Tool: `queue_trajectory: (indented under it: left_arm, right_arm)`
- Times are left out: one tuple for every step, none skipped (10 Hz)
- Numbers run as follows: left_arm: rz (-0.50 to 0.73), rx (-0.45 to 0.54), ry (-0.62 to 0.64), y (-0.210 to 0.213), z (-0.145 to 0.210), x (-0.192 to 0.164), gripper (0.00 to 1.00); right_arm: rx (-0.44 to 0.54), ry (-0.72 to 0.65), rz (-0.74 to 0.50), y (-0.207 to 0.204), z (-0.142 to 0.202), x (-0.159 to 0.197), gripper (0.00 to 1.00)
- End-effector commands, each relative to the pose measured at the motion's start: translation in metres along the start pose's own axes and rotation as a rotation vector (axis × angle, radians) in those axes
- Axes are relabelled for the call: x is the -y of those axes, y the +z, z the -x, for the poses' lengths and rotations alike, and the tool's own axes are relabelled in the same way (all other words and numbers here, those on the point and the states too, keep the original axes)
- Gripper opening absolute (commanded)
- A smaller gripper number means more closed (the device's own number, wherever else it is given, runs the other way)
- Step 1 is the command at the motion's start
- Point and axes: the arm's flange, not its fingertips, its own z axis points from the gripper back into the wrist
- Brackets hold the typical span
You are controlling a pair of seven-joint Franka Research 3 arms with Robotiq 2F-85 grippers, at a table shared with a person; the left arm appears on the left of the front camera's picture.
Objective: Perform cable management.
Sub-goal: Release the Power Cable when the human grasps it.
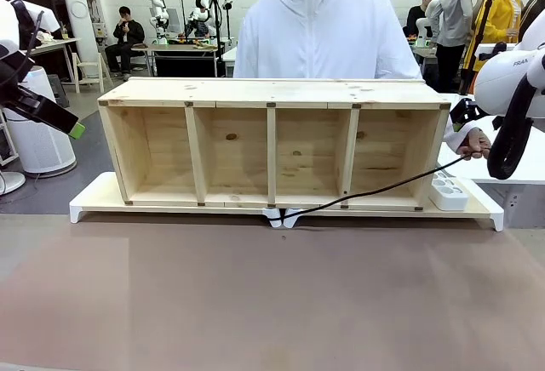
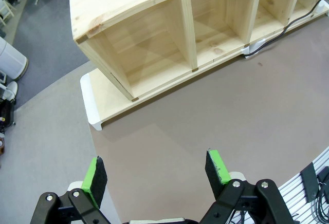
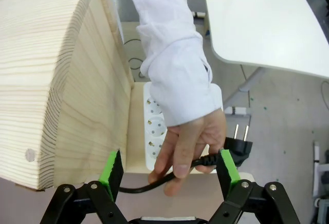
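The right gripper (image 3: 168, 171) stands open, its 2 green pads (image 3: 111, 174) wide apart on either side of the person's hand (image 3: 191, 146). That hand pinches the cable (image 3: 154, 184) just behind its plug (image 3: 237, 147), whose 2 pins point away to the far side. The cable crosses the gap between the pads without touching them, as far as the right wrist view shows. Just beyond the hand lies a white power strip (image 3: 154, 132), beside the right end of the shelf (image 3: 61, 80).

In the front view the cable (image 1: 375, 191) runs from a white clip (image 1: 283, 217) at the near middle of the white base (image 1: 94, 196) up and right to the hand (image 1: 473, 143).

The left gripper (image 2: 158, 175) is also open, holding nothing, above the bare brown table (image 2: 216, 126), near the shelf's left end.
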Motion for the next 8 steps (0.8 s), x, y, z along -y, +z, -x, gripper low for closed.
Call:
queue_trajectory:
  left_arm:
    - [-0.005, 0.0, 0.0, 0.0001, -0.0002, -0.0003, 1.0]
    - [-0.005, 0.0, 0.0, 0.0001, -0.0002, -0.0003, 1.0]
    - [-0.005, 0.0, 0.0, 0.0001, -0.0002, -0.0003, 1.0]
    - [-0.005, 0.0, 0.0, 0.0001, -0.0002, -0.0003, 1.0]
    - [-0.005, 0.0, 0.0, 0.0001, -0.0002, -0.0003, 1.0]
    - [-0.005, 0.0, 0.0, 0.0001, -0.0002, -0.0003, 1.0]
    - [-0.005, 0.0, 0.0, 0.0001, -0.0002, -0.0003, 1.0]
    - [-0.005, 0.0, 0.0, 0.0001, -0.0002, -0.0003, 1.0]
  right_arm:
    - [-0.001, -0.002, -0.002, -0.0003, 0.0001, -0.0003, 0.93]
    - [-0.001, -0.002, -0.002, -0.0003, 0.0001, -0.0003, 0.93]
    - [-0.001, -0.002, -0.002, -0.0003, 0.0001, -0.0003, 0.93]
    - [-0.001, -0.002, -0.002, -0.0003, 0.0001, -0.0003, 0.93]
    - [-0.001, -0.002, -0.002, -0.0003, 0.0001, -0.0003, 0.93]
    - [-0.001, -0.002, -0.002, -0.0003, 0.0001, -0.0003, 0.93]
    - [-0.001, -0.002, -0.002, -0.0003, 0.0001, -0.0003, 0.93]
    - [-0.001, -0.002, -0.002, -0.0003, 0.0001, -0.0003, 0.93]
